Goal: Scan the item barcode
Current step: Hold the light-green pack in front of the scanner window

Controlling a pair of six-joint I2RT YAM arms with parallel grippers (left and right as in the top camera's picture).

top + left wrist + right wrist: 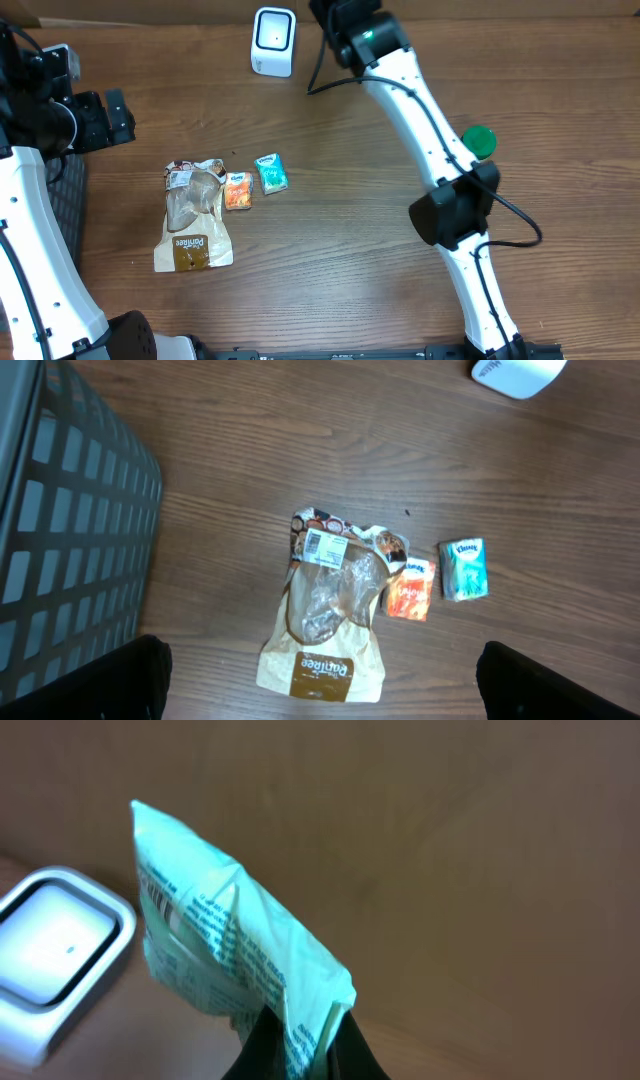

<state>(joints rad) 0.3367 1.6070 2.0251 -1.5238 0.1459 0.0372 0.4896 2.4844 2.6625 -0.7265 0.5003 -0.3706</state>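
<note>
At the far left of the overhead frame my left pincer [118, 118] hangs over the wooden table [330, 250], its fingers spread as wide as they go and holding nothing. In its wrist view a dark slatted basket [70, 530] fills the left side.

Right of that, left of centre, three things lie on the table in a loose row. First is a brown paper bag [192, 218] with a crumpled clear window, then a small orange packet [238, 190] touching the bag's edge. Just beside that is a teal tissue pack [271, 173].

At the top centre stands the white scanner [273, 41], upright on the table.

Just right of it, at the top of the frame, is my right pincer [300, 1045], clamped tight on the lower end of a pale green packet [230, 950]. The packet stands tilted above my fingers. Its barcode [155, 898] shows along the left edge, on the side nearest the scanner (which sits in the lower left of my wrist view).

At the right of the overhead frame, a round green thing [480, 141] lies beside my right arm.
</note>
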